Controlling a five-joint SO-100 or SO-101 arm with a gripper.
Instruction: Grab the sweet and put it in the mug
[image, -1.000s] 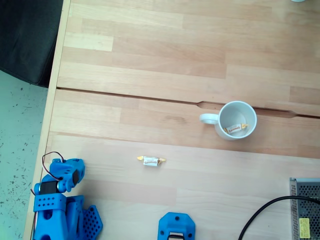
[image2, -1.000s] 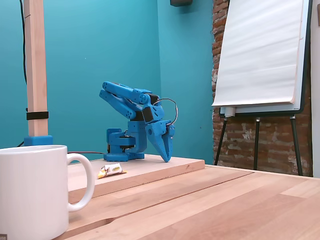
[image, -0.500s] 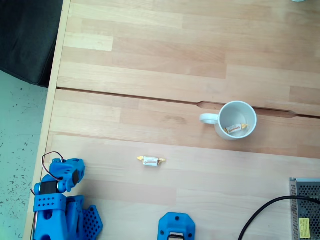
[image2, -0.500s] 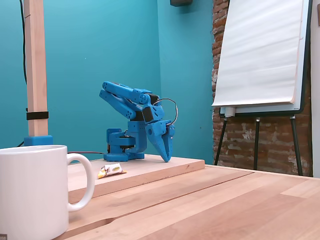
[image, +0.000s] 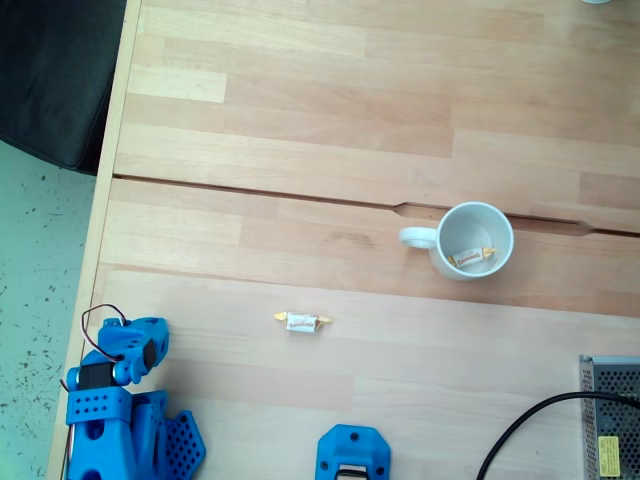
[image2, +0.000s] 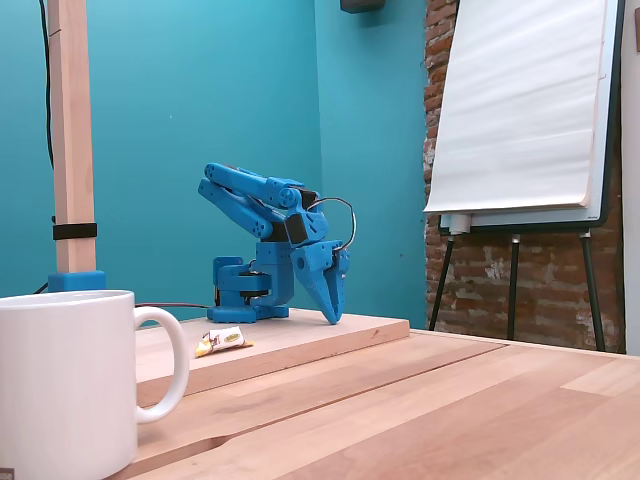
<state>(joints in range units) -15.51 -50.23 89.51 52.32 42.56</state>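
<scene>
The sweet (image: 302, 321) lies alone on the wooden table, a small white wrapper with yellow twisted ends; from the side the sweet (image2: 222, 341) rests on the raised board. The white mug (image: 470, 240) stands upright to its right and further back, handle pointing left, with a look-alike wrapped candy (image: 472, 257) inside. In the side view the mug (image2: 65, 380) is large at the near left. The blue arm (image: 120, 400) sits folded at the table's bottom-left corner. My gripper (image2: 332, 317) points down at the board, jaws together, holding nothing, well apart from the sweet.
A blue mount (image: 352, 455) sits at the front edge. A grey metal box (image: 610, 415) and black cable (image: 520, 430) are at bottom right. A groove (image: 300, 197) runs across the table. A wooden post (image2: 70, 150) and flipchart (image2: 520, 110) stand behind.
</scene>
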